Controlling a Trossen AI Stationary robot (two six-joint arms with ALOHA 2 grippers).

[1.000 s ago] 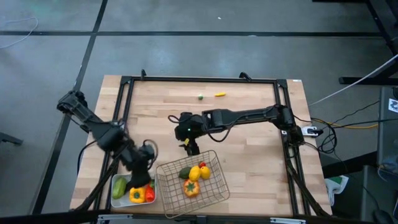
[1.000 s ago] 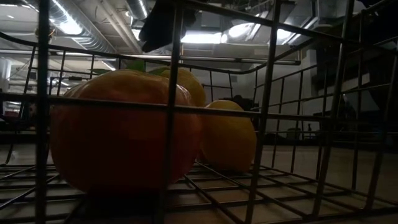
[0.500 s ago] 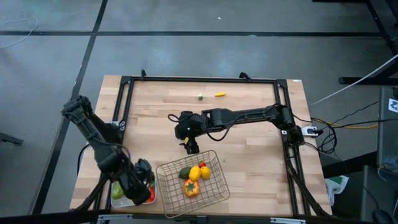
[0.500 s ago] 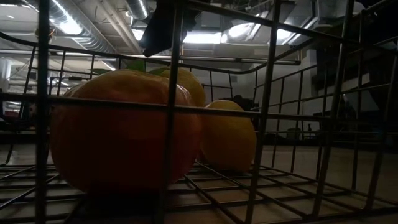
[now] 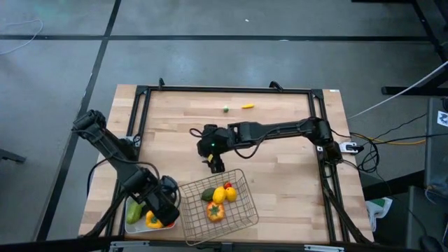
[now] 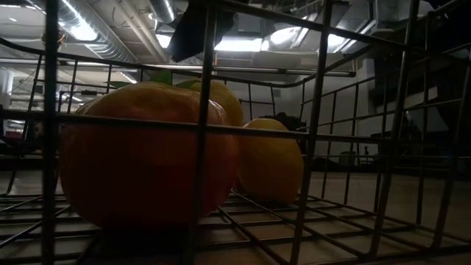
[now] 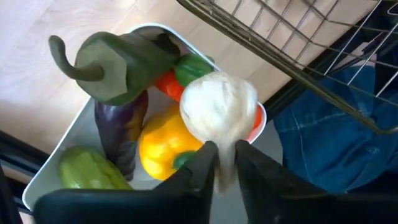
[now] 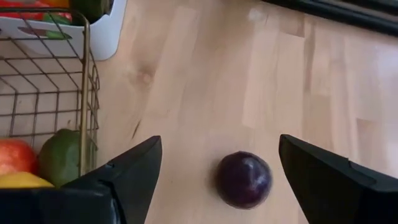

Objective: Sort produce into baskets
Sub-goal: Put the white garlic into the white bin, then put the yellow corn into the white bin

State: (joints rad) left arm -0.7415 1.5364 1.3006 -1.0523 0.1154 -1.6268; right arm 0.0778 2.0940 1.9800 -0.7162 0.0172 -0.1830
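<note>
My left gripper (image 7: 224, 169) is shut on a white garlic bulb (image 7: 217, 109) above the white tray (image 5: 133, 222) at the table's near left. In the tray lie a purple eggplant (image 7: 118, 134), a yellow pepper (image 7: 163, 144), a green cucumber (image 7: 84, 169) and red and green pieces. My right gripper (image 8: 217, 149) is open just beyond the far edge of the wire basket (image 5: 213, 203). A purple onion (image 8: 244, 179) lies on the table between its fingers, untouched. The basket holds an orange pepper (image 6: 147, 162), lemons (image 6: 268, 158) and a green fruit (image 8: 61, 155). My left gripper pinches the garlic's narrow stem end (image 7: 225, 158) between its two fingers. The fingers come from above, pointing down at the tray. The bulb hangs below the fingertips, clear of the produce in the tray.
A small green piece (image 5: 226, 108) and a small yellow piece (image 5: 247, 106) lie near the table's far edge. A black frame (image 5: 224, 89) runs around the tabletop. Bare wood lies to the right of the basket.
My left gripper has swung toward the table's near edge and now stands over the white tray, beside the wire basket's left side.
</note>
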